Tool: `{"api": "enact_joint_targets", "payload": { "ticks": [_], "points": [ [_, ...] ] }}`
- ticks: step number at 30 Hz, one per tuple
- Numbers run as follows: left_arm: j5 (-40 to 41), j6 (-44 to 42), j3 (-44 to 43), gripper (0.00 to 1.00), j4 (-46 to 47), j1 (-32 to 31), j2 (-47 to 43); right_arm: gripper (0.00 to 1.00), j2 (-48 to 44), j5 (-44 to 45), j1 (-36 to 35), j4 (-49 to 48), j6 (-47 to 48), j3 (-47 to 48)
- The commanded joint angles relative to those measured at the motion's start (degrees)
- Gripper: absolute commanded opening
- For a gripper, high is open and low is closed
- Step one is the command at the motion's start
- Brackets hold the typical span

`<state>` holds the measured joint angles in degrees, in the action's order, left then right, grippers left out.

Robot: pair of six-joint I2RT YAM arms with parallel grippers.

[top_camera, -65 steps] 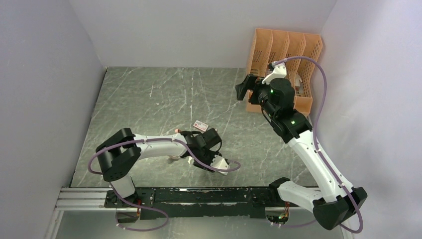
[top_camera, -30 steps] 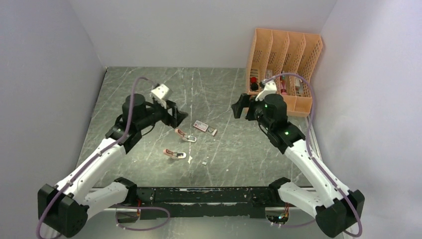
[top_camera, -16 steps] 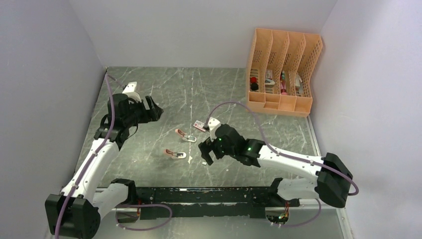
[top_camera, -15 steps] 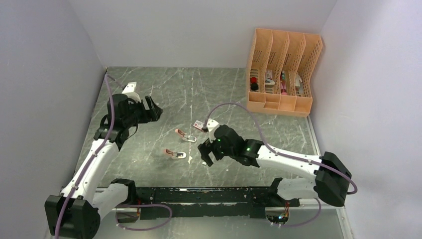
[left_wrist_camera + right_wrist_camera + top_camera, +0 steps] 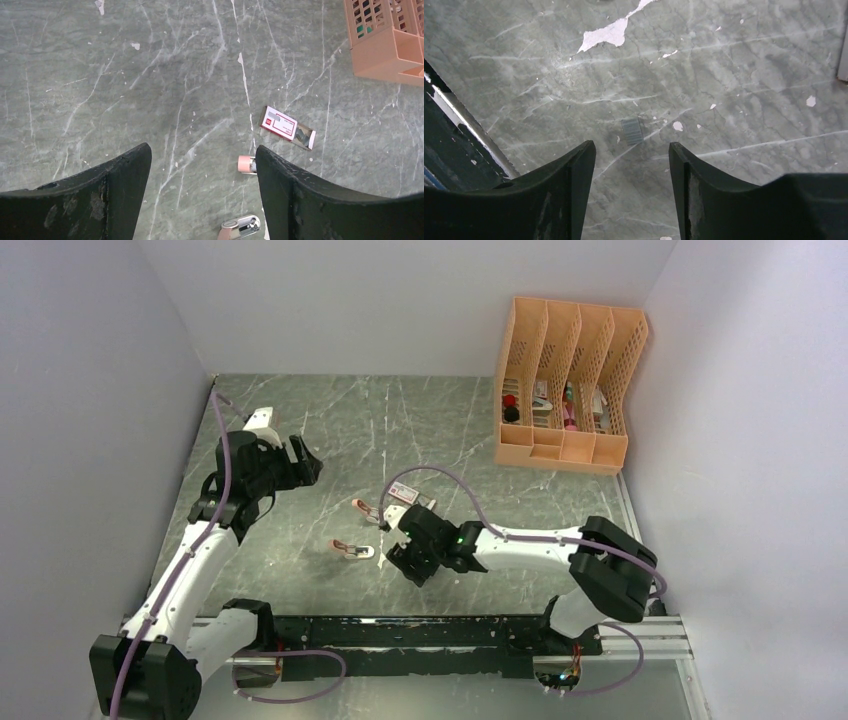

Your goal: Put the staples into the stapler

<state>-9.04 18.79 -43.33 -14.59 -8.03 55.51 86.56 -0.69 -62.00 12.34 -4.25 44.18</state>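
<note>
Grey staple strip (image 5: 632,131) lies flat by the near edge of the surface (image 5: 300,580), about mid-width. My right jaws hang low over it, spread, gripping nothing, lined up to straddle it for the pick, I reckon. Further in lie a pink stapler (image 5: 352,550), a second stapler (image 5: 368,512), then the staple box (image 5: 405,493), tray (image 5: 305,137) slid out. My left jaws are spread, empty, raised toward the left edge, probably parked clear.

Salmon-pink plastic mini stapler (image 5: 367,510) at eight o'clock of red-and-white cardboard staple box (image 5: 403,492); peach plastic organiser (image 5: 520,350) at two o'clock.
</note>
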Motion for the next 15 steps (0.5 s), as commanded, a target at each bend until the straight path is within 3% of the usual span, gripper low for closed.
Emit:
{"api": "enact_joint_targets", "payload": {
  "ticks": [1,15],
  "points": [
    [1.15,-0.74,0.03,0.8,-0.21,0.5,-0.15,0.58,0.56,0.63,-0.59,0.49,2.41,2.11],
    [0.25,-0.94,-0.18,0.8,-0.31,0.56,1.31,0.4,5.66,1.73,-1.46,1.38,4.79,3.63]
  ]
}}
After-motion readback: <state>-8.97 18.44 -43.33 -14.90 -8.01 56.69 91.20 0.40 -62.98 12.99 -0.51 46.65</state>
